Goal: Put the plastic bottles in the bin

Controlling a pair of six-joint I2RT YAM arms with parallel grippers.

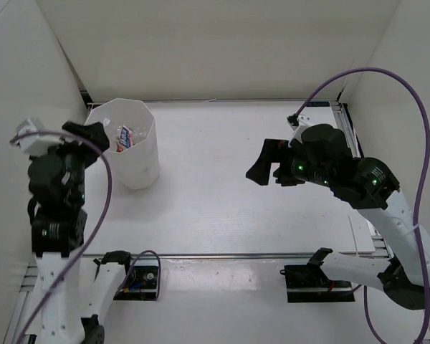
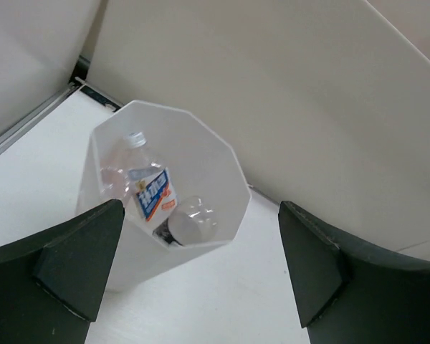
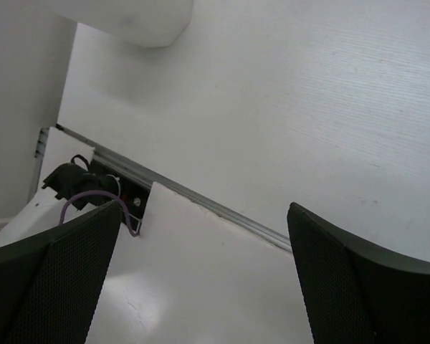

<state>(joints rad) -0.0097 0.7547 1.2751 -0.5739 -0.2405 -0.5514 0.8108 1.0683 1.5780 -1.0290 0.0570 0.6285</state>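
Note:
The bin (image 1: pixel 140 168) stands at the table's far left, white and faceted. In the left wrist view the bin (image 2: pixel 122 261) holds a short clear bottle with a blue-white label (image 2: pixel 155 193) and a second clear bottle seen end-on (image 2: pixel 193 221). The bottles also show in the top view (image 1: pixel 124 137). Any other bottles are hidden. My left gripper (image 1: pixel 93 136) is open and empty, just left of the bin's rim and above it (image 2: pixel 199 266). My right gripper (image 1: pixel 266 161) is open and empty above the table's middle right (image 3: pixel 204 251). No bottle lies on the table.
White walls close in the table at the back, left and right. A metal rail (image 1: pixel 236 254) runs along the near edge, with the arm bases and a purple cable (image 3: pixel 93 197) in front of it. The bin's base shows in the right wrist view (image 3: pixel 140 18).

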